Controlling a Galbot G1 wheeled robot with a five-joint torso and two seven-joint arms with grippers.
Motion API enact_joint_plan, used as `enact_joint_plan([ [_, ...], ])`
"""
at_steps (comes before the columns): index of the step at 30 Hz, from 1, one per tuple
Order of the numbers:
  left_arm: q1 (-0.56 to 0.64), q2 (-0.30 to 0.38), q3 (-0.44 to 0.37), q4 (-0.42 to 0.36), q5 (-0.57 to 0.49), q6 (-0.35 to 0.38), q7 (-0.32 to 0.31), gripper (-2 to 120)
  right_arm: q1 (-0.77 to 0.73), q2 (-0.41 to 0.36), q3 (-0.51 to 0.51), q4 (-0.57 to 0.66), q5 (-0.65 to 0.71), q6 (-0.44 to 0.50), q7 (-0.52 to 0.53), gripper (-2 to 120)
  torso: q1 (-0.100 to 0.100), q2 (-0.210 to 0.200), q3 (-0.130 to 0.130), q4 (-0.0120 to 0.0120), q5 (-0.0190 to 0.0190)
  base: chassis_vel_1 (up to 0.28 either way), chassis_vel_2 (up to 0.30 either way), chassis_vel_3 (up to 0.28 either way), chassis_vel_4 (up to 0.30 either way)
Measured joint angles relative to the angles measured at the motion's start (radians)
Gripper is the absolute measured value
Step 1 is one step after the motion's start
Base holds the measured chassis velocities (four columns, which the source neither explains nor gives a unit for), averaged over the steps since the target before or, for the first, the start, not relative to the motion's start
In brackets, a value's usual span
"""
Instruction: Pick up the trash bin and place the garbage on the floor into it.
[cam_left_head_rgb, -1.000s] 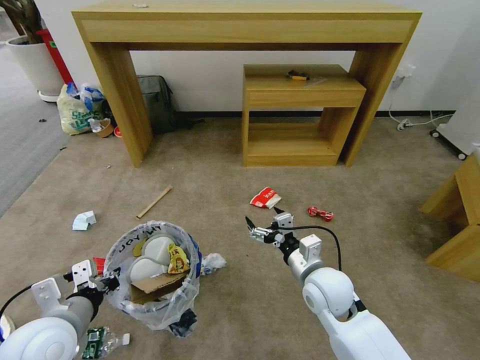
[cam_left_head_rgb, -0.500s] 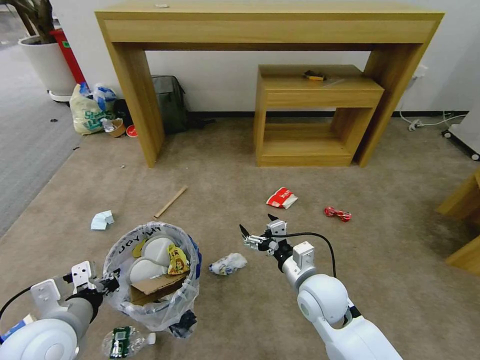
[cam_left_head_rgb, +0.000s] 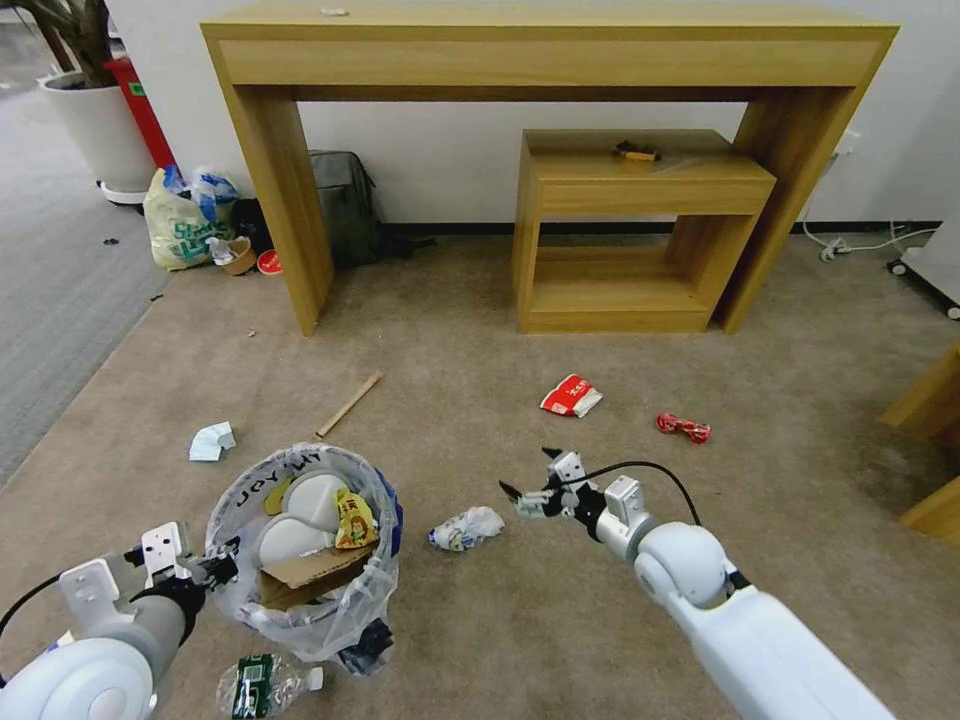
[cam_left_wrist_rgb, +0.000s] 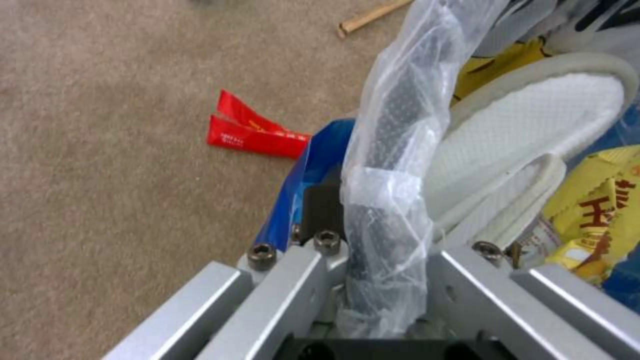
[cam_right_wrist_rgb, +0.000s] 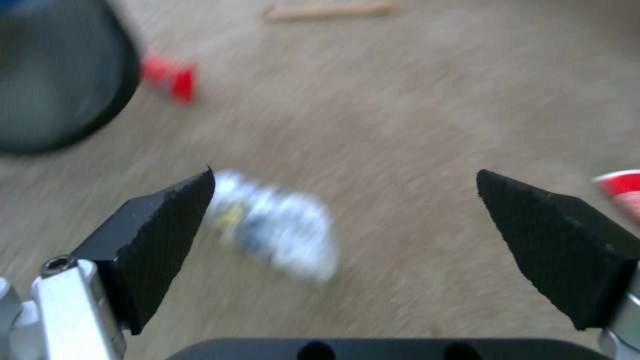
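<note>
You are looking at a littered floor of beige carpet, itemised below.

Hard to make out: the right wrist view is blurring; the crumpled white wrapper is showing there as a pale smear with blue and yellow flecks, its print unreadable. A dark round shape is sitting cut off at that view's corner. The green-label bottle is lying partly cut off at the head view's near edge, just beside the left arm.

Trash bin: lined with a clear printed bag, already holding two white slippers, a yellow packet and a cardboard piece. Your left gripper is pinching the bin's rim, bag film included; the left wrist view is showing the fingers pressed on the rim, a slipper just inside.

Right gripper: hanging with its jaws spread wide and holding nothing. The crumpled white wrapper is lying on the floor just beside the bin, between the bin and this gripper, near the fingertips but apart from them.

Other litter on the floor: red-white carton, red wrapper, stick, folded blue-white paper, and a red packet beside the bin.
</note>
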Motion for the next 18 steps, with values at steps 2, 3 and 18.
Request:
enact_joint_plan([
  [2, 0.000, -0.003, 0.000, -0.002, -0.001, 0.000, 0.000, 0, 0.032, -0.001, -0.018, -0.046, -0.034, 0.015, -0.073, 100, 0.000, 0.000, 0.000, 0.0001, 0.0003, 0.000, 0.000, 0.000, 0.000],
  [3, 0.000, -0.003, 0.000, -0.002, -0.001, 0.000, 0.000, 0, 0.032, -0.001, -0.018, -0.046, -0.034, 0.015, -0.073, 100, 0.000, 0.000, 0.000, 0.0001, 0.0003, 0.000, 0.000, 0.000, 0.000],
  [18, 0.016, -0.013, 0.007, -0.023, -0.003, 0.000, -0.026, 0, 0.333, 0.275, -0.163, -0.553, -0.285, 0.164, -0.312, 100, 0.000, 0.000, 0.000, 0.0001, -0.0004, 0.000, 0.000, 0.000, 0.000],
])
